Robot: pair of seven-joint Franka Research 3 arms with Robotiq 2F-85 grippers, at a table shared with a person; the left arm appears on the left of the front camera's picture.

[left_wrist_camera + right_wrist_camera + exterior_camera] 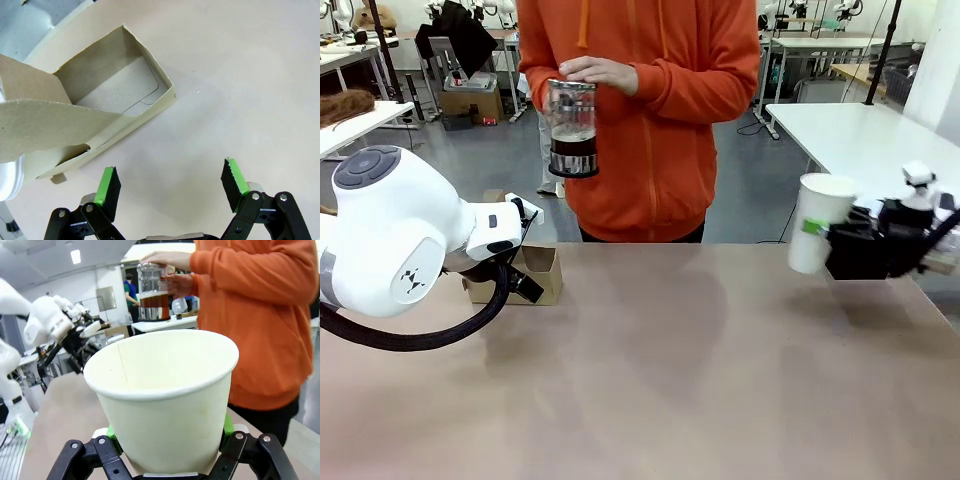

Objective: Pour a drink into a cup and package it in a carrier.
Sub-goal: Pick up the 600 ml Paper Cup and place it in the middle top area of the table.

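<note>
**Q:** Brown table (670,380), laboratory benches behind: where is the cup (820,200) shown?

**A:** At the robot's right, raised off the table. It is gripped below mid-height by the right jaws, which are closed on its wall.

**Q:** How is its handling judged?

**A:** It is judged light, thin-walled and easily crushed. Hold is best taken gently around the lower wall.

**Q:** Which way is it pointed?

**A:** Its long axis is held near vertical, mouth up, nothing inside. The drink (573,150) is seen in the pitcher (572,128), held by the person's hand (605,72). The left jaws are spread open, empty, just beside the carrier (150,107).
</note>
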